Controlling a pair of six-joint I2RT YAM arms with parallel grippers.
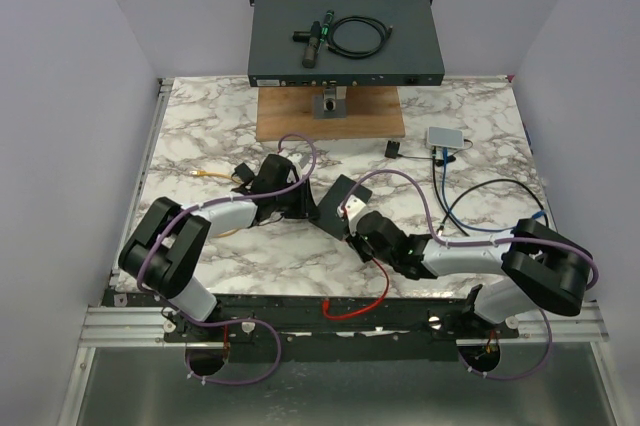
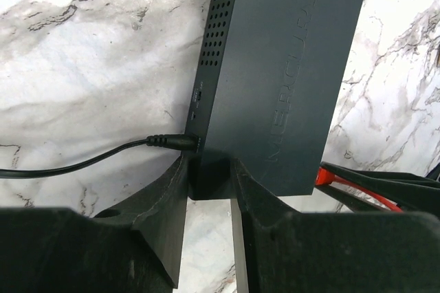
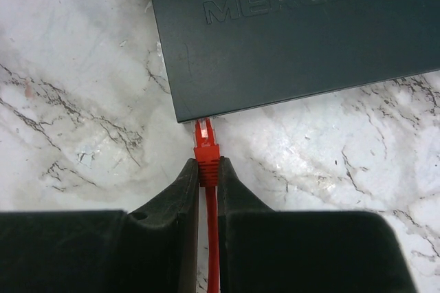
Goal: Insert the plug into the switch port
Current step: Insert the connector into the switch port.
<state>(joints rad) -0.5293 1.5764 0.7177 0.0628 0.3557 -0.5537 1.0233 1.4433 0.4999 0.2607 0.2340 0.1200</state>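
Pointing straight ahead out of the right tool [image 3: 208, 169], the red plug [image 3: 205, 143] lies with its long axis in line with the fingers. Its tip is at the near edge of the switch [image 3: 289, 31], close to one corner of that edge. The port face is turned down and away from the right wrist camera, so I cannot tell whether the tip has found an opening or only touches the casing. The coming move looks like a short push along that same axis, and it depends on the plug being level with a port.

The right tool is narrow, with both fingers pinching the plug's boot just behind the clip, and the red cable [image 3: 212, 238] trails back between them. This arm is the nearer one to the plug.

The left tool [image 2: 210, 169] comes in from the opposite side. Its fingers are drawn in against one end of the switch, which looks like a steadying hold. A black lead [image 2: 82, 162] enters the vented side just beside that grip. The switch sits on the marble counter [image 1: 450, 206], midway between the two arms.
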